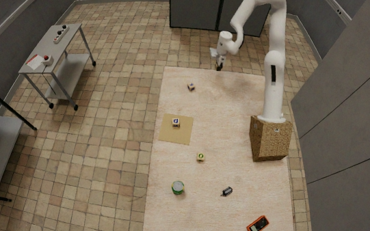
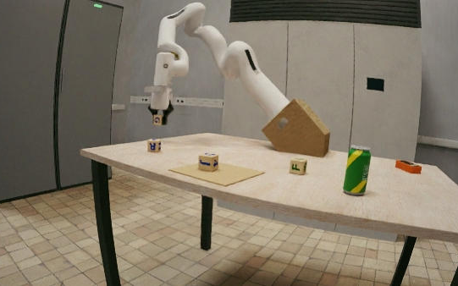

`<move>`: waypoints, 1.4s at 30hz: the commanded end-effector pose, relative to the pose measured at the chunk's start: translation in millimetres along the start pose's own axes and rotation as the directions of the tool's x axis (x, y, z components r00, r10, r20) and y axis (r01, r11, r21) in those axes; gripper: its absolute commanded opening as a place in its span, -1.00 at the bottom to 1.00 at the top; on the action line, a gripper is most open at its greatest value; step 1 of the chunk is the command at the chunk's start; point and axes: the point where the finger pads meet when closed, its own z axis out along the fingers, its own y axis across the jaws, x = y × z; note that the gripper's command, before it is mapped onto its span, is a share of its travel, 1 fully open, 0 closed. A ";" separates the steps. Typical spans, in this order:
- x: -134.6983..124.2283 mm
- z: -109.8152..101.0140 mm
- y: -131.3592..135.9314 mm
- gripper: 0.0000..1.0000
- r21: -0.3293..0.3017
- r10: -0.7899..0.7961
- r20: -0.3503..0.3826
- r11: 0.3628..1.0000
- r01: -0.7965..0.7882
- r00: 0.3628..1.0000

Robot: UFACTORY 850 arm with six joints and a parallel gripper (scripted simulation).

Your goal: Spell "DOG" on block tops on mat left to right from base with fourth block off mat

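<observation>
The gripper (image 2: 157,119) hangs in the air above the middle of the table's far edge, at about 12 o'clock in the top view. Its fingers are partly closed around a wooden letter block (image 2: 157,120), which is lifted well off the table; in the exterior view a blue letter that looks like a G shows on the block's side face. In the top view the held block is too small and too hidden under the gripper (image 1: 219,65) to read.

A second block (image 1: 191,87) sits on the table near that same end, at roughly 11 o'clock from the table's middle, off the mat. Its side face in the exterior view (image 2: 154,145) carries what looks like an R.

The tan mat (image 1: 176,129) lies at about 9 o'clock from the table's middle, near the table's left edge in the top view. One block (image 1: 176,122) stands on it, close to the mat's far edge, with a blue letter on top whose identity I cannot tell.

A fourth block (image 1: 200,156) with a green O on its top face rests on the table at about 8 o'clock from the table's middle, off the mat. Farther toward 6 o'clock stands a green and yellow can (image 1: 178,187), upright, well apart from the blocks.
</observation>
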 end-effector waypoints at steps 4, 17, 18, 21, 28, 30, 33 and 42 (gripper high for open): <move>-0.4 -22.6 0.8 -0.12 0.003 -0.002 0.007 1.000 0.002 1.000; -0.4 -22.8 0.9 -0.12 0.003 0.010 0.007 1.000 -0.010 1.000; -0.4 -22.3 0.9 -0.12 0.003 0.024 0.007 1.000 -0.024 1.000; -0.3 -19.3 1.2 -0.12 0.002 0.115 0.007 0.993 -0.115 0.993; -0.2 -12.0 1.6 -0.12 -0.001 0.330 0.008 0.944 -0.330 0.944; -0.2 -10.0 1.7 -0.12 -0.002 0.385 0.008 0.923 -0.385 0.923; -0.2 -8.1 1.7 -0.12 -0.002 0.437 0.007 0.899 -0.437 0.899; -0.3 0.7 1.8 -0.12 -0.004 0.656 0.007 0.755 -0.656 0.755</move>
